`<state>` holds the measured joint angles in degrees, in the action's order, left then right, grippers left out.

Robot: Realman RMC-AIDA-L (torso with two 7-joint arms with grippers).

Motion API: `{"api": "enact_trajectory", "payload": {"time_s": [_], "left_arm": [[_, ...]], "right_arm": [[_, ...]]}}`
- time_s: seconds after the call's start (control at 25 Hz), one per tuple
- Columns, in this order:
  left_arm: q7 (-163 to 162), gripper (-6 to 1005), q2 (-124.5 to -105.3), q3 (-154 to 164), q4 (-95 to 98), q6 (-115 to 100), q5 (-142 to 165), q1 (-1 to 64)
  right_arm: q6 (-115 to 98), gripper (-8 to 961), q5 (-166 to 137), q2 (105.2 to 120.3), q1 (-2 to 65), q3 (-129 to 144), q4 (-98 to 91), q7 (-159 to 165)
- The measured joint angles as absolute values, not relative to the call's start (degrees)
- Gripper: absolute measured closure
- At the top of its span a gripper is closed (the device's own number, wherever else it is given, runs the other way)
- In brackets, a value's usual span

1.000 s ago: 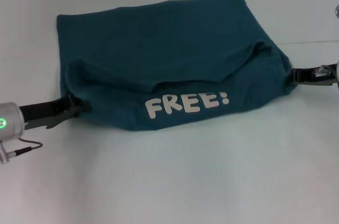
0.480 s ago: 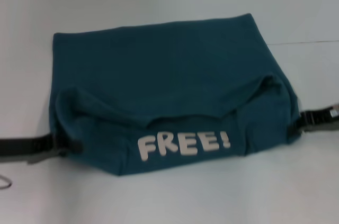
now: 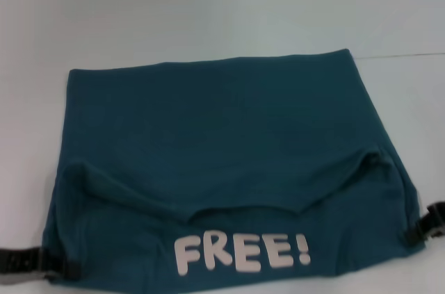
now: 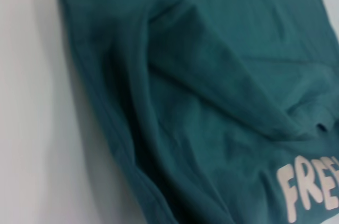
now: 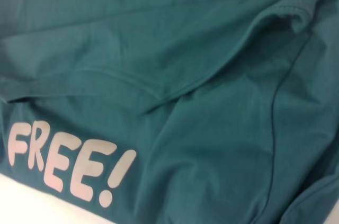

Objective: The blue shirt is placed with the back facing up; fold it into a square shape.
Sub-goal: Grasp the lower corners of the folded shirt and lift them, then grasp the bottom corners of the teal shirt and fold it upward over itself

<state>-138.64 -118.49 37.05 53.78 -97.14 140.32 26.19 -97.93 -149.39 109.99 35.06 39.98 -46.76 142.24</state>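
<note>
- At the shirt's left corner, my left end effector is pinching the blue shirt, which has slid nearer on the white surface over the last second.
- Mid-cloth, the "FREE!" print faces up on the turned-over flap; I judge the fold half done.
- At the right corner, my right end effector likewise pinches the cloth.

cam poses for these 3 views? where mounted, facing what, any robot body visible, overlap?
Head: above, facing forward and down at the blue shirt; left end effector and right end effector grip its near corners.
Left wrist: close on the shirt's left edge; no robot parts.
Right wrist: close on folds; no robot parts.
Shared: FREE! print, cut off in left wrist.
</note>
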Motion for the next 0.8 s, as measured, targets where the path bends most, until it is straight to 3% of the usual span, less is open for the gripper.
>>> {"api": "enact_trajectory", "payload": {"time_s": [0.44, 0.8], "left_arm": [[-136.0, 972, -118.53, 34.78, 54.2, -101.23, 145.38, 24.16], [-134.85, 973, -117.47, 31.62, 54.3, -102.54, 145.01, 26.7]], "right_arm": [[-102.17, 906, -153.19, 109.59, 34.09, 39.7, -46.17, 140.89], [-103.5, 896, -148.76, 108.23, 35.17, 34.69, -46.38, 138.92]]}}
